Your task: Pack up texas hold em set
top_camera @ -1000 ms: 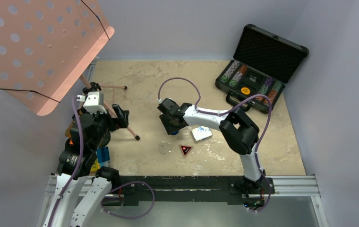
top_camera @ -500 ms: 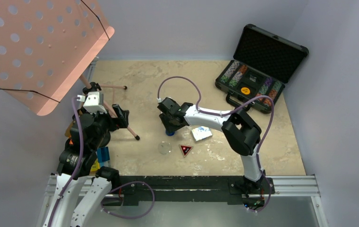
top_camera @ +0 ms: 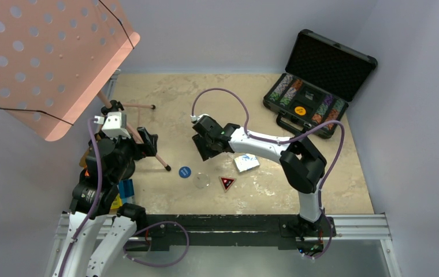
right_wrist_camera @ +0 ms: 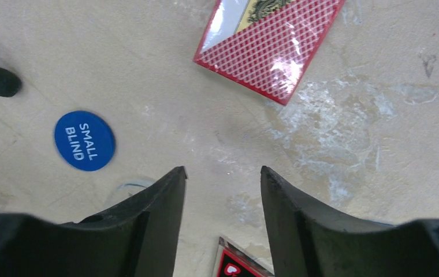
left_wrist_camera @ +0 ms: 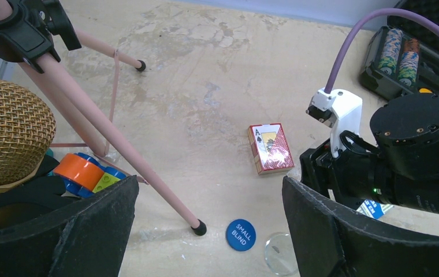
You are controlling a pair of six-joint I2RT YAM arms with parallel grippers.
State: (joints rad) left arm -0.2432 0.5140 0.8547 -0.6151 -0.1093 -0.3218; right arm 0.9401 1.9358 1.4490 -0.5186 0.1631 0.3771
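Blue round "SMALL BLIND" button [right_wrist_camera: 84, 140] flat on beige table [right_wrist_camera: 390, 173] beside right gripper [right_wrist_camera: 222, 176], jaws apart, empty; left gripper [left_wrist_camera: 209, 187] spread wide, empty.

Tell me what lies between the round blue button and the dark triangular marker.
A clear round button lies between the round blue button and the dark triangular marker, seen in the top view.

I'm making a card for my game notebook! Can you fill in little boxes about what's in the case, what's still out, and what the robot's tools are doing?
Case: black case, lid open
Inside it: chips, orange button
Still out: blue Small Blind button, clear button, triangular marker, red deck, blue and white deck
Right tool: open, holding nothing
Left tool: open, holding nothing
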